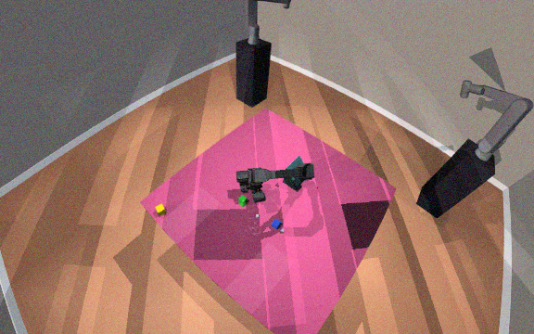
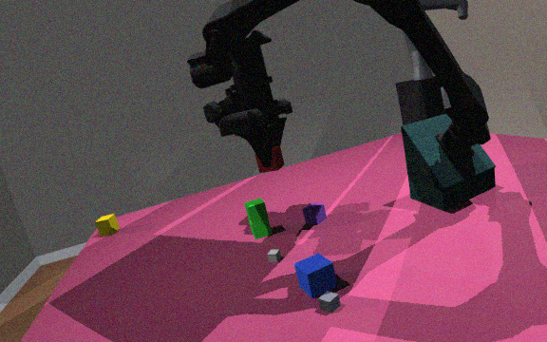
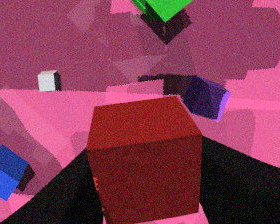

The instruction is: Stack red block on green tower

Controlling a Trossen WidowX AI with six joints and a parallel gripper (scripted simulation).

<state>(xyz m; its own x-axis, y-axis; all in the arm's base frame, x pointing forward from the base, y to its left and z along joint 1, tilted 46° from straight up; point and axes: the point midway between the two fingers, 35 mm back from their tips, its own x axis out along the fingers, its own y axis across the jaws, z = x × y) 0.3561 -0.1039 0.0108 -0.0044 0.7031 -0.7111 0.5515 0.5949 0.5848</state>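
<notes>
Above the pink mat (image 2: 444, 266), jaws grip the red block (image 3: 145, 159).

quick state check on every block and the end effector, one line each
end effector: shut on the red block, raised above the mat
red block: held in the air, not yet on the tower
green tower: upright on the mat, nothing on top
purple block: resting on the mat beside the tower
blue block: resting on the mat
yellow block: resting near the mat's edge

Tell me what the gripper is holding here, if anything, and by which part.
The gripper is shut on the red block, its fingers pressing the block's two opposite side faces, carried in the air above the pink mat.
</notes>
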